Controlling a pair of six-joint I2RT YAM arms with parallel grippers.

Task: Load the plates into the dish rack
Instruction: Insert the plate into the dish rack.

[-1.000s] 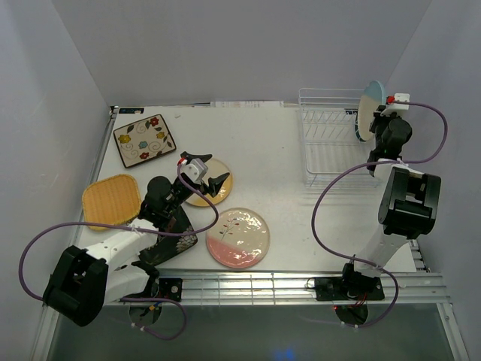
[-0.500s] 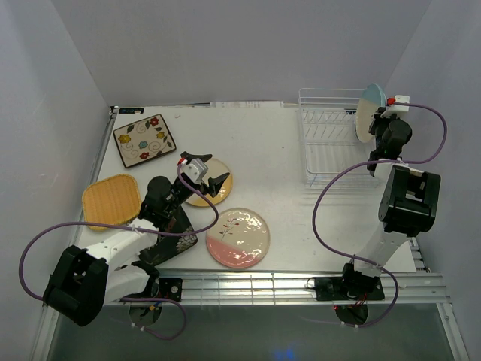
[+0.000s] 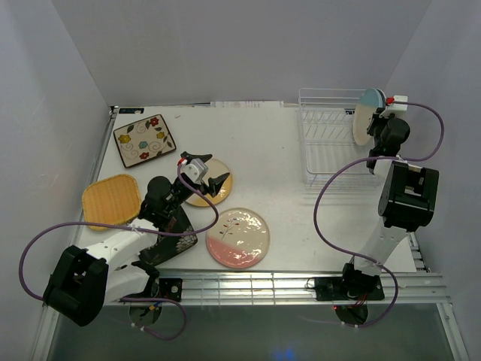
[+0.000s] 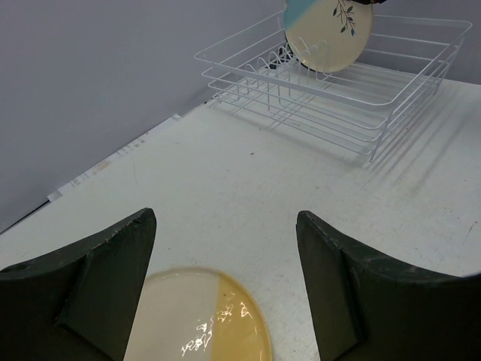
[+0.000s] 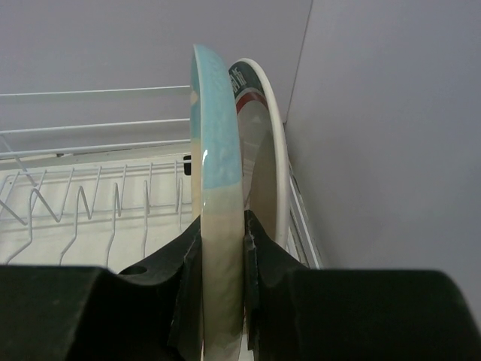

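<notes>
**Blue plate going into rack, second of seven.**
One table (image 3: 278, 150); one rack (image 3: 325, 150) at 1 o'clock. Over the last second the blue plate (image 5: 218, 150) has crept toward 9 o'clock, over the rack's right side. It stands on edge, clenched in the right tool (image 5: 222, 256), just beside the white plate (image 5: 264, 150). Seating looks imminent. Five plates lie at 8–10 o'clock: flowered (image 3: 144, 140), orange (image 3: 111, 201), black (image 3: 174, 244), yellow (image 3: 207, 184) and pink (image 3: 237, 237). Left tool (image 4: 225, 226) is released above yellow.

A white table (image 3: 270, 150) fills the scene, enclosed by pale grey walls (image 3: 240, 45) on the left, far and right sides. Metal rails (image 3: 263, 284) run along its near edge.
</notes>
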